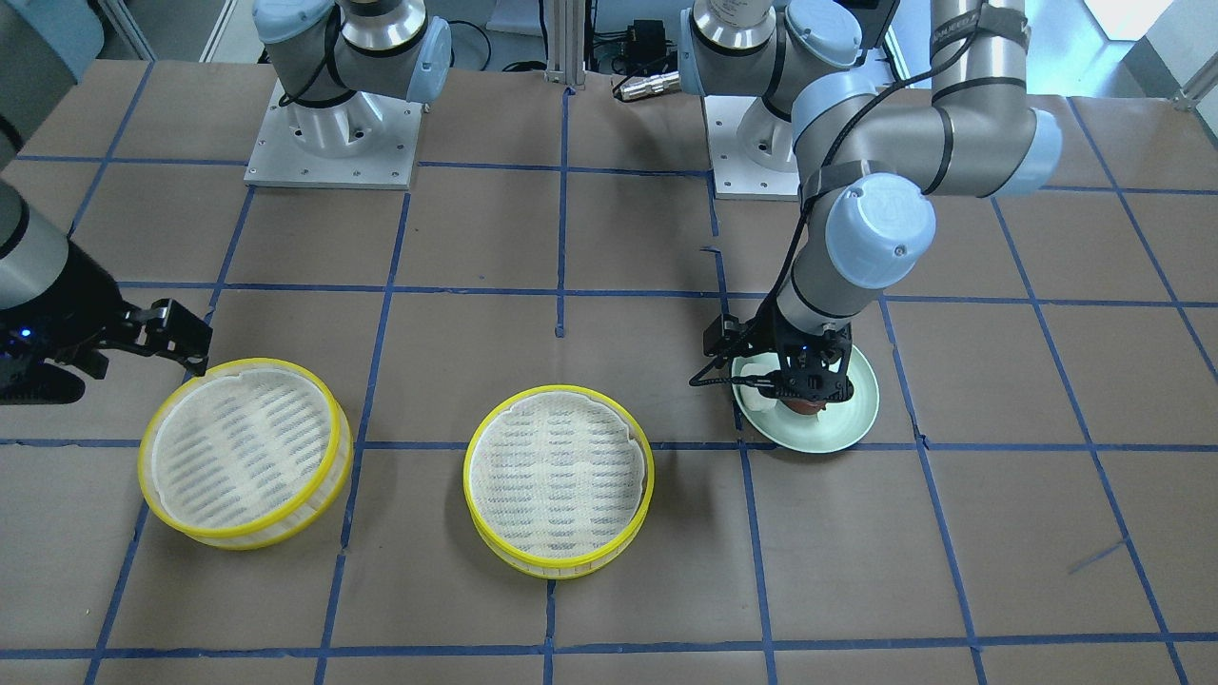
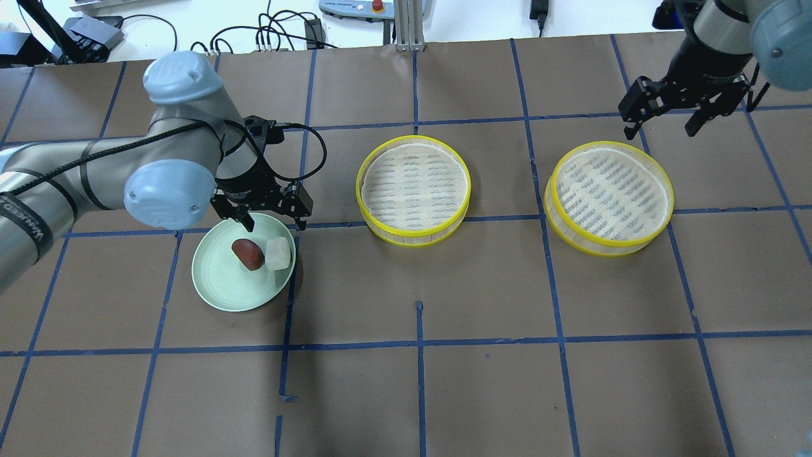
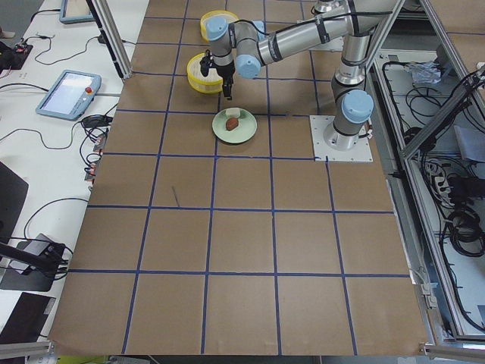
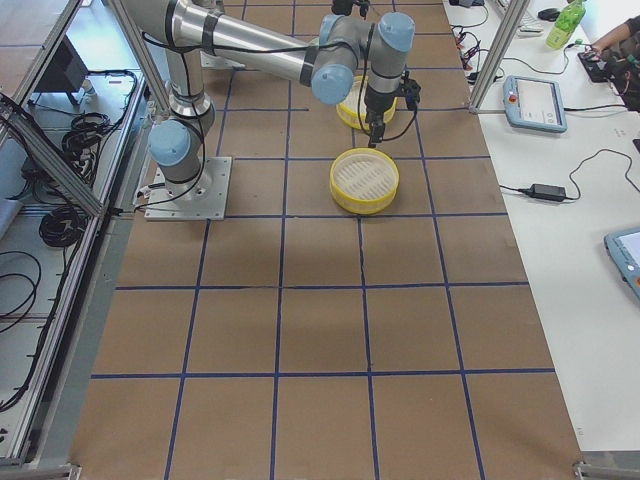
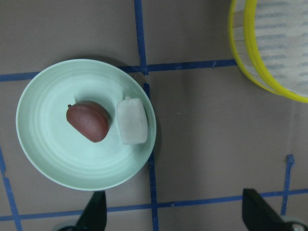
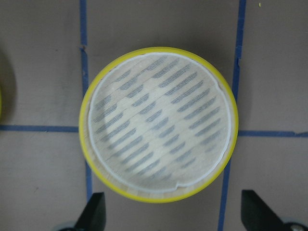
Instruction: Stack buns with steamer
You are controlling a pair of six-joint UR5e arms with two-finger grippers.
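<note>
1. Here, a pale green round plate [image 2: 219, 289] sits on the brown paper-covered bench [image 2: 419, 393], on the robot's left side.
2. Both buns lie on this plate. The dark reddish-brown smooth oval bun [image 2: 248, 254] is close to the centre. The white blocky bun with rounded edges [image 2: 278, 254] is just beside it, near the rim on the side of the trays. I cannot tell if the two buns touch.
3. The left arm [image 2: 168, 193] reaches over the plate. Its jaws stand wide apart, hold nothing and hover above the plate, touching neither bun. In the left wrist view the two dark fingertips [image 5: 96, 214] show at the bottom edge, well apart.
4. The steamer is two alike round shallow trays with bright yellow rims and whitish slatted floors. They stand side by side on the bench with a gap between them, not stacked. The middle tray [image 2: 412, 236] is right of the plate, and the right tray [image 2: 606, 249] is further right. Both stand a little farther from the robot than the plate.
5. The right arm [image 2: 717, 25] hangs high above the right tray. Its jaws are also apart, with nothing between them. In the right wrist view the whole tray shows beyond the fingertips.
</note>
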